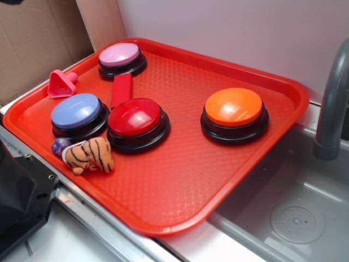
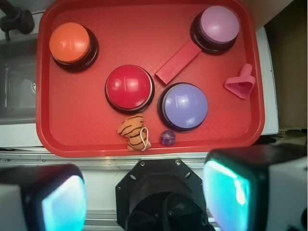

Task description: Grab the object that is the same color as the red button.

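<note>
The red button (image 1: 136,119) (image 2: 129,86) sits near the middle of a big red tray (image 1: 180,174) (image 2: 96,139). The object, a small plain red block (image 1: 121,89) (image 2: 178,62), lies flat between the red button and a pink-domed button (image 1: 121,57) (image 2: 219,25). My gripper (image 2: 144,202) hangs high above the tray's near edge, over the robot base, open, with nothing between its two teal-padded fingers (image 2: 62,204). The gripper does not show in the exterior view.
Also on the tray: an orange button (image 1: 234,109) (image 2: 71,44), a blue-violet button (image 1: 77,113) (image 2: 183,106), a pink funnel piece (image 1: 61,83) (image 2: 241,83), a small tiger toy (image 1: 90,154) (image 2: 133,131) and a purple marble (image 1: 59,145) (image 2: 167,137). A sink (image 1: 294,218) with a grey faucet (image 1: 332,103) adjoins the tray.
</note>
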You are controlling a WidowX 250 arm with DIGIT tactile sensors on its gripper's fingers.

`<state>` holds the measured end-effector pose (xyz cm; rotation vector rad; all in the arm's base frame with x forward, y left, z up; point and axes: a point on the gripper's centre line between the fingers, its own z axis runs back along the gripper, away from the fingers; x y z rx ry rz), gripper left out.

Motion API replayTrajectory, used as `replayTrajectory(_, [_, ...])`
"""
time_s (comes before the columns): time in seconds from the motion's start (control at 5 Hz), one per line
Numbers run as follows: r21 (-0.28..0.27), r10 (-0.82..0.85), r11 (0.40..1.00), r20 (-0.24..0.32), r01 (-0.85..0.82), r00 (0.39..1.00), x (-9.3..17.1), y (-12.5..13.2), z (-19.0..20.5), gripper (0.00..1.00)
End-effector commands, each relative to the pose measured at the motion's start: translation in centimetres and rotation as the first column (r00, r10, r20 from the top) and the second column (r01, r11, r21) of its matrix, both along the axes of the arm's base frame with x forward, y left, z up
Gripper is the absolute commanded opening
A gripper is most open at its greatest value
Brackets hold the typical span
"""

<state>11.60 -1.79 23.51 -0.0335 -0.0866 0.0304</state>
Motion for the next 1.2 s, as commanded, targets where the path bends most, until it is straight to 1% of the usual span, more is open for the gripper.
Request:
replayTrajectory(0.0, [0.0,0.0,1.0,0.0,0.0,1.0,0.0,0.0,0.0,1.0])
replayTrajectory(0.2, [0.022,0.081,0.996,0.008,-0.081,0.997,1.2,0.5,-1.3,1.0])
replayTrajectory(0.4, [0.037,0.234,0.972,0.0,-0.233,0.972,2.5,1.9,-2.9,1.0])
replayTrajectory(0.6, [0.027,0.358,0.933,0.024,-0.359,0.933,3.9,3.6,-4.2,1.0])
replayTrajectory(0.8, [-0.027,0.515,0.857,0.006,-0.515,0.857,5.5,5.9,-6.6,1.0])
replayTrajectory(1.0, [-0.07,0.624,0.781,0.057,-0.621,0.779,8.0,7.1,-8.7,1.0])
